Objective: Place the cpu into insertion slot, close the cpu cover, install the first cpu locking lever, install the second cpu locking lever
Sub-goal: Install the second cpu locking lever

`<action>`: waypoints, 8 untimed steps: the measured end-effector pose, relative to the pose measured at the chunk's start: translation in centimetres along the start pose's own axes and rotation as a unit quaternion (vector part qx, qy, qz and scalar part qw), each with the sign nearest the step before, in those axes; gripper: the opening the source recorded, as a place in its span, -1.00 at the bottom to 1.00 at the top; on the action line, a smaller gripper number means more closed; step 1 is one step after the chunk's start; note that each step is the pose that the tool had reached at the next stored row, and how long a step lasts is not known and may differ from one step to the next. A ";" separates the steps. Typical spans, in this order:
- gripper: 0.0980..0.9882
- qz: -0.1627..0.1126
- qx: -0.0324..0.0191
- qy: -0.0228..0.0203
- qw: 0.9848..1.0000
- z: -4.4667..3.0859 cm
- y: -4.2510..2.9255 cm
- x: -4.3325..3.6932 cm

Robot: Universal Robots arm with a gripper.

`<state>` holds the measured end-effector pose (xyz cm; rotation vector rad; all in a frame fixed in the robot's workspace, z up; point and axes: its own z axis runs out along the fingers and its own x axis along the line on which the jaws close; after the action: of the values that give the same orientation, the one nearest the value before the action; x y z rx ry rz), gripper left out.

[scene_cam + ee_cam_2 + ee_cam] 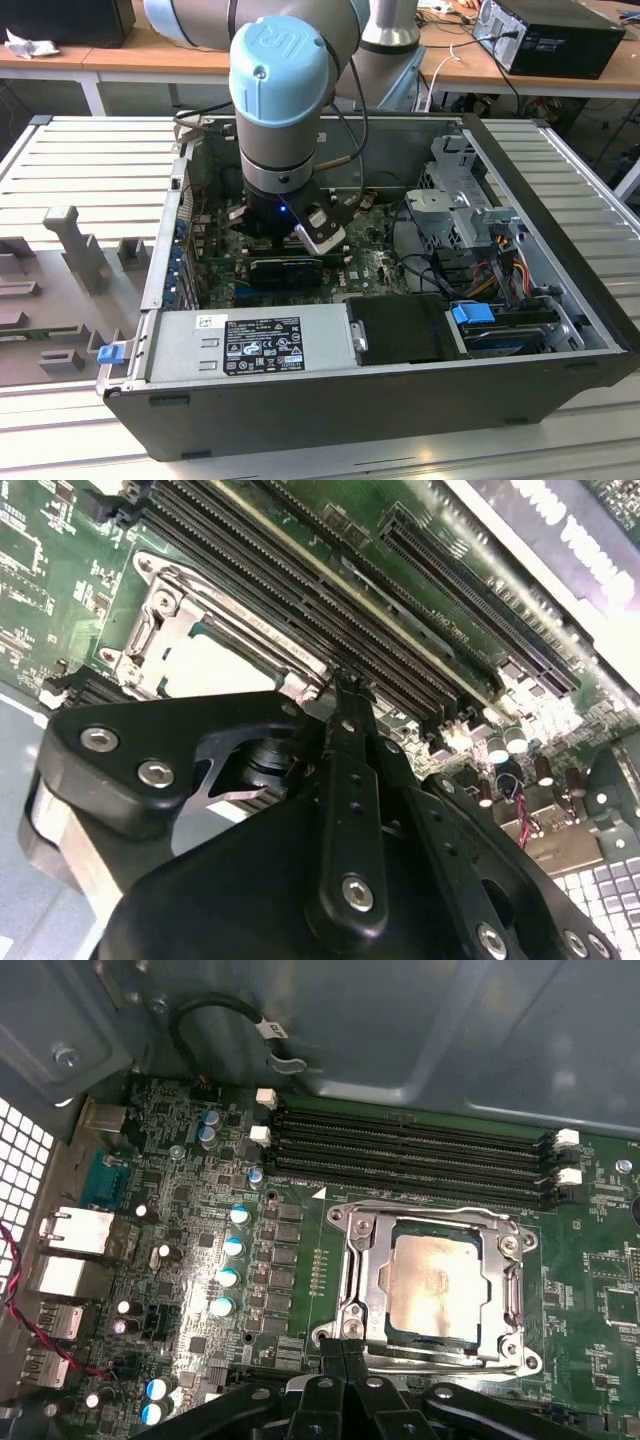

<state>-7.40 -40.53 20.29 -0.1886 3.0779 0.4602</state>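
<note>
Green motherboard (180,1260): silvery cpu (435,1285) under closed cpu cover (365,1280); fingers (345,1355) together.

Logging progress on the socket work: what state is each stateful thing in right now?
cpu: seated in the insertion slot.
cpu cover: closed down around the cpu.
end effector: fingers together at the cover's edge, holding nothing.
computer case: side open.
memory slots: one filled, the others empty.
</note>
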 end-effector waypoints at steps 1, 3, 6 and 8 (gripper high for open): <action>-0.98 0.000 -0.002 0.000 1.000 0.07 -0.07 0.01; -0.98 0.000 -0.009 -0.001 1.000 0.20 -0.19 0.03; -0.98 0.000 -0.019 -0.002 1.000 0.39 -0.33 0.15; -0.98 0.000 -0.024 -0.003 1.000 0.51 -0.45 0.26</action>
<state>-7.60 -40.83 19.66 -0.1886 3.0627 0.5353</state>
